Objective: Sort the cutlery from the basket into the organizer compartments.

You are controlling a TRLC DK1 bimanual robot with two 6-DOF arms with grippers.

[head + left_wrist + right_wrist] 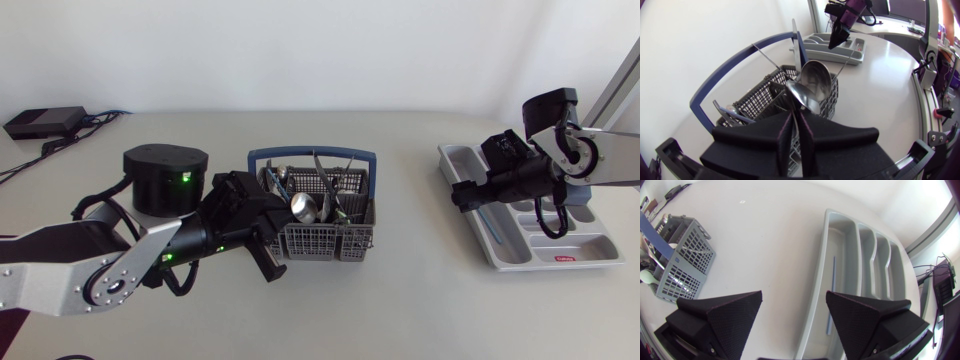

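The grey cutlery basket (330, 240) with its blue handle (310, 153) holds several pieces of cutlery at the table's middle. My left gripper (268, 245) is at the basket's front left corner. In the left wrist view that gripper (796, 117) is nearly shut on a thin piece of cutlery; the bowl of a separate spoon stands just above the basket rim (760, 92). The grey organizer (590, 245) lies at the right. My right gripper (468, 195) hangs open above the organizer's left edge (817, 270), nothing between its fingers (720, 315). A thin blue-handled piece (831, 290) lies in the long compartment.
A black round part of my left arm is left of the basket. A black box (45, 122) with cables sits at the back left corner. Bare tabletop (420, 270) stretches between basket and organizer.
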